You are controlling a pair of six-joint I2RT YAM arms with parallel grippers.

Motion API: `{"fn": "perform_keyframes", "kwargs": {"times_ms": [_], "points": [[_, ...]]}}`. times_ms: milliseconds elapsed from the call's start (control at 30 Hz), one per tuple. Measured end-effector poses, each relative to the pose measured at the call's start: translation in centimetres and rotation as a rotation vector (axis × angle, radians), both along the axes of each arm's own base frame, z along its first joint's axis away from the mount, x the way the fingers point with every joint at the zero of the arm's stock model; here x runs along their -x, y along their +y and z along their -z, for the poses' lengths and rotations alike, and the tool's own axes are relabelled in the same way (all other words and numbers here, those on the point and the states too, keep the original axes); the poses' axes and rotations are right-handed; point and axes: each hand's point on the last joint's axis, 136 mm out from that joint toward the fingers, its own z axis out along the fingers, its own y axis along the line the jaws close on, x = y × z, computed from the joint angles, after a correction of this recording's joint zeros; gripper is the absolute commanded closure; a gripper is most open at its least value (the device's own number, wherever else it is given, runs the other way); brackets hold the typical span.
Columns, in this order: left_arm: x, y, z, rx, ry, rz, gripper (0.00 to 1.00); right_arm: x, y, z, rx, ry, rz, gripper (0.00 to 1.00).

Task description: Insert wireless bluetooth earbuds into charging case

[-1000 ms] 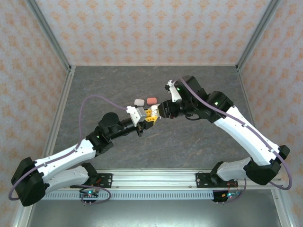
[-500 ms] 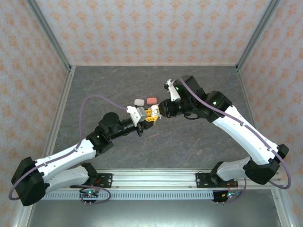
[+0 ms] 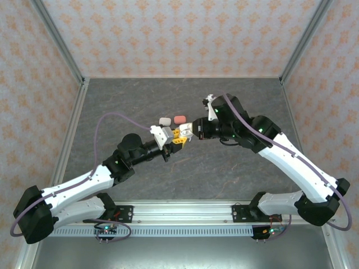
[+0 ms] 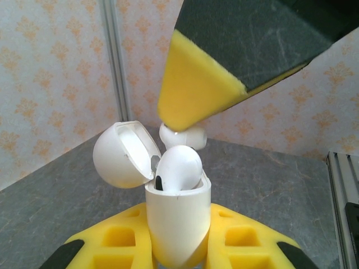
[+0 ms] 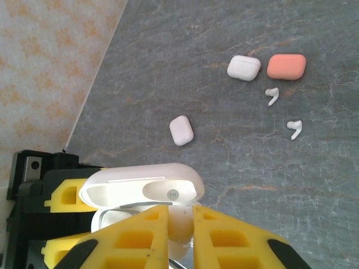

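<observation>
- Top view: dark grey stone-look desk (image 3: 235,106), boxed in by pinkish walls (image 3: 168,33) with an orange floral print; metal frame posts (image 3: 59,39) in the corners.
- Both arms meet mid-desk, left pincer (image 3: 174,140) facing right pincer (image 3: 188,133), tips nearly touching. White case (image 3: 164,121) and coral case (image 3: 179,119) lie side by side just behind them.
- Left wrist: left pincer clamped on the body of the upright charging case (image 4: 178,224), lid (image 4: 122,154) swung open to the left. Seated earbud (image 4: 178,167) sits in the case mouth. Just behind it is the held earbud (image 4: 182,134), under the right pincer's yellow fingertip (image 4: 193,103). Wallpaper and grey desk behind.
- Right wrist: right pincer narrow, closed on the held earbud right over the open case. On the desk beyond: a small white case (image 5: 181,130), the white and coral cases side by side, and two loose earbuds (image 5: 272,96) near them, apart from each other.
</observation>
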Motion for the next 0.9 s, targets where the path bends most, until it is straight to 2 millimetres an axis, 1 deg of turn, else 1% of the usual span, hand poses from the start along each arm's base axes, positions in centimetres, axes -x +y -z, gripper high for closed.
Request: {"fn": "perform_keyframes", "kwargs": {"times_ms": [433,633,900], "points": [[-0.12,0.06,-0.05,0.002,-0.002,-0.010,1.00,-0.73,0.14,-0.07,-0.067,0.038,0.077,0.85],[-0.29,-0.02,0.27,-0.004,0.007,-0.014,1.00,-0.92,0.31,0.35,-0.075,0.053,0.086,0.84],[-0.31,-0.03,0.30,-0.002,0.012,-0.014,1.00,-0.89,0.34,0.38,-0.076,0.054,0.083,0.85]]}}
